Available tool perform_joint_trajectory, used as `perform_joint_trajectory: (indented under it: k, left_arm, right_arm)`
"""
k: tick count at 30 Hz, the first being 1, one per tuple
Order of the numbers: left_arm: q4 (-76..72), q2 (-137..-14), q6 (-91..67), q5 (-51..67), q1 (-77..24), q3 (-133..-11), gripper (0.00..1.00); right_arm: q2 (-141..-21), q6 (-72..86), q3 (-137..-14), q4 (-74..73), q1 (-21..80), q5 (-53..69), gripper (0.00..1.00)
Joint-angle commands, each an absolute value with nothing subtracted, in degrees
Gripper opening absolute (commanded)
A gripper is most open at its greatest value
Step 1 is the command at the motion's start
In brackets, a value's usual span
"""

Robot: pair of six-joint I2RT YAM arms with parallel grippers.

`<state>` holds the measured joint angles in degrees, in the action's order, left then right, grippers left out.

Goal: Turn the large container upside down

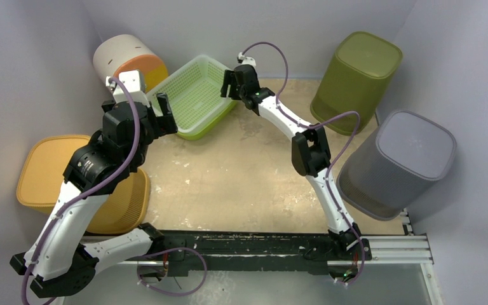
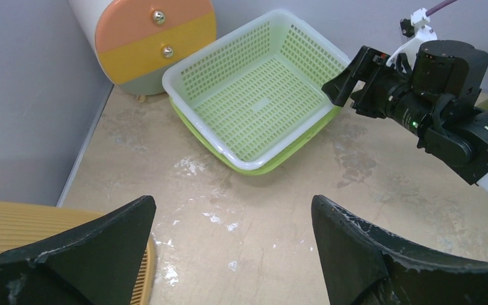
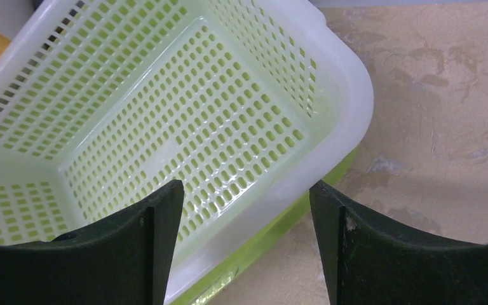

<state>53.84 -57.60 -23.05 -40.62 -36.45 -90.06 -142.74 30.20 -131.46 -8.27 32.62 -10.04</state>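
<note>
The large container is a pale green perforated basket standing upright at the back of the table, nested in a lime-green one. Its white rim runs between the jaws of my right gripper, which is open, one finger inside the basket wall and the other outside over the tabletop. From above, the right gripper sits at the basket's right edge. My left gripper is wide open with only bare tabletop between its fingers, high above the table. From above, the left gripper is at the basket's near left side.
A white drawer unit with orange and yellow fronts stands left of the basket. An olive bin and a grey bin stand on the right. A yellow slatted bin sits under my left arm. Grey walls enclose the table.
</note>
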Motion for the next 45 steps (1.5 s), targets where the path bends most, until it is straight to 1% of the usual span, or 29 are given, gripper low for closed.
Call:
perform_joint_trajectory:
  k: [1, 7, 9, 14, 15, 16, 26, 30, 34, 37, 40, 45]
  left_arm:
    - [51.74, -56.82, -23.59, -39.95, -36.6, -89.51, 0.9]
    - [51.5, -56.79, -23.38, -40.17, -36.56, -88.86, 0.9]
    - [51.42, -56.78, -23.38, -40.25, -36.58, -88.64, 0.9]
    - [51.53, -56.44, -23.46, -40.73, -36.57, -88.21, 0.9]
    - [51.52, -56.43, -23.47, -40.9, -36.55, -88.18, 0.9]
    - [51.52, -56.46, -23.47, -40.95, -36.58, -88.18, 0.9]
    - [51.58, -56.52, -23.36, -40.86, -36.54, -88.59, 0.9]
    - [51.68, -56.18, -23.52, -40.78, -36.61, -88.59, 0.9]
    - [51.75, -55.79, -23.79, -40.87, -36.6, -88.12, 0.9]
    - [51.68, -55.64, -23.94, -40.83, -36.61, -88.1, 0.9]
    - [51.67, -55.81, -23.93, -40.85, -36.56, -88.64, 0.9]
    - [52.13, -55.78, -24.08, -41.38, -36.61, -89.32, 0.9]
  right_arm:
    - [-144.66, 30.03, -135.42, -7.79, 32.12, -12.34, 0.74]
    - [-144.2, 29.12, -133.44, -6.98, 31.4, -14.21, 0.64]
    - [-143.84, 28.86, -132.68, -6.71, 31.05, -14.16, 0.56]
    - [-141.29, 27.88, -128.94, -5.35, 30.62, -14.16, 0.16]
    - [-140.65, 27.45, -128.11, -5.1, 30.63, -14.62, 0.04]
    - [-139.71, 26.97, -127.27, -5.02, 30.67, -15.15, 0.0]
    - [-130.25, 20.05, -121.42, -8.39, 29.69, -20.06, 0.0]
    - [-125.94, 18.43, -116.57, -9.49, 28.63, -20.31, 0.0]
    - [-121.64, 18.21, -109.11, -8.1, 27.6, -18.53, 0.0]
    - [-119.75, 18.08, -105.76, -8.39, 27.48, -17.34, 0.0]
    - [-116.76, 17.49, -102.38, -4.99, 27.44, -13.76, 0.0]
    - [-114.24, 16.2, -105.43, -3.51, 27.51, -8.4, 0.0]
